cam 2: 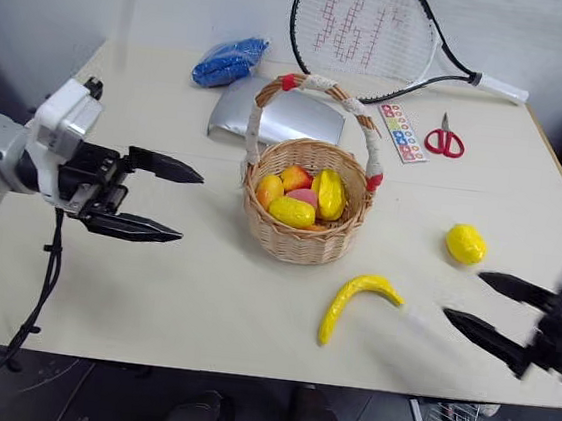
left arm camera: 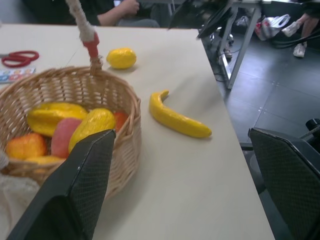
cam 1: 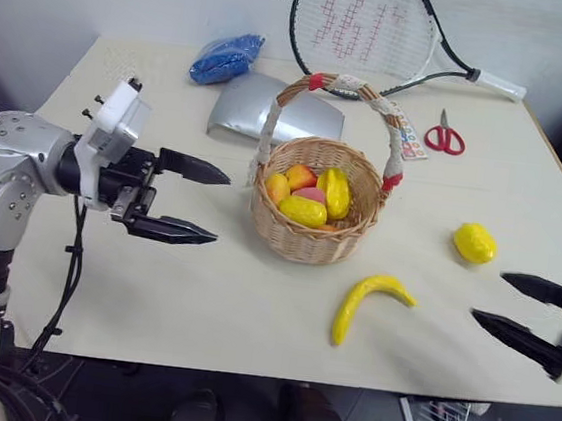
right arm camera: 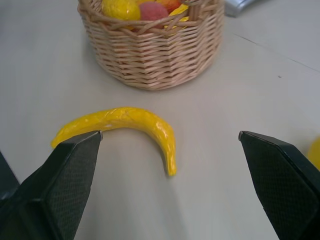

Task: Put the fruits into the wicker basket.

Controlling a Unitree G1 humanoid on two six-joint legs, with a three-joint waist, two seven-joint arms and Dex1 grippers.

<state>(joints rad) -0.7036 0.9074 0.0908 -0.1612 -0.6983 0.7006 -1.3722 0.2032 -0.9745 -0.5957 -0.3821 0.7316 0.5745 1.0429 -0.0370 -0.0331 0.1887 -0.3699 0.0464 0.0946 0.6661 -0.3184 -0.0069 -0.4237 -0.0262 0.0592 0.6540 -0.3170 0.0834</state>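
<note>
Left eye view: wicker basket [cam 1: 313, 214] sits mid-frame on the tabletop [cam 1: 152, 288], holding several fruits [cam 1: 310, 195]. Below it to the right lies the banana [cam 1: 364, 302]; a lemon [cam 1: 474, 242] rests at right. Left pincer [cam 1: 196, 202] and right pincer [cam 1: 517, 308] both gape empty.

Legible text: none showing clearly; red markings on the tennis racket [cam 1: 366, 23] strings are staying unreadable.
</note>
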